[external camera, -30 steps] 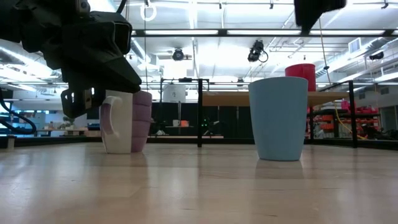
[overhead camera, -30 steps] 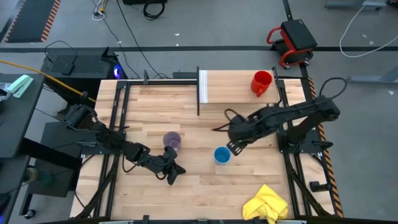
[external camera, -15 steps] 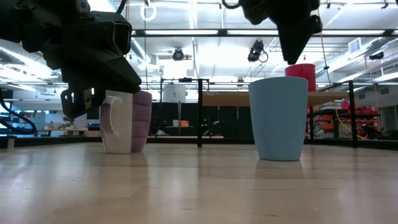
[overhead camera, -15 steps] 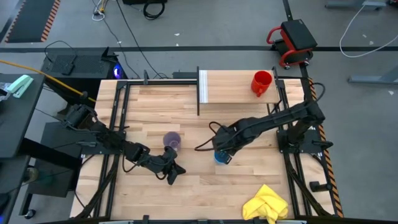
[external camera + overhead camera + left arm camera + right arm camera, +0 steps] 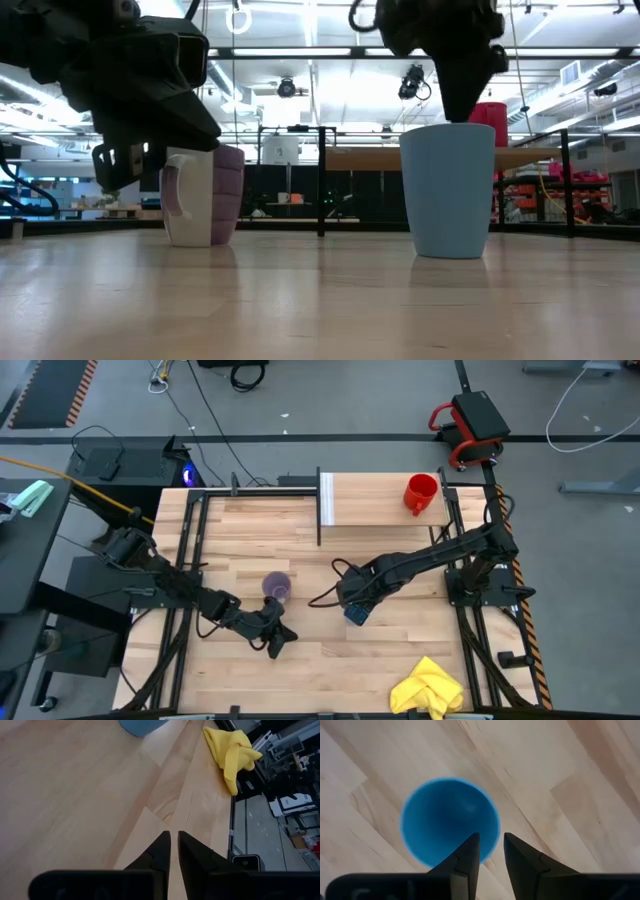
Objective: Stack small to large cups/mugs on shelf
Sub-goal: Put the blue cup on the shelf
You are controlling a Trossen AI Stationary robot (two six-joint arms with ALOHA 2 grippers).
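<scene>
Right hand (image 5: 491,851) pointing straight down over the blue cup (image 5: 449,820) rim, fingers narrowly parted

The round blue cup (image 5: 356,612) reads pale blue from the side (image 5: 447,190) and deep, saturated blue down its inside (image 5: 450,822). The purple mug (image 5: 276,586) shows a lilac body with a pale cream handle (image 5: 186,197). The red mug with a handle (image 5: 421,492) is plain bright red. The crumpled yellow cloth (image 5: 428,687) is lemon yellow. The wooden tabletop (image 5: 320,660) is light, streaked planks; both arms are black.
</scene>
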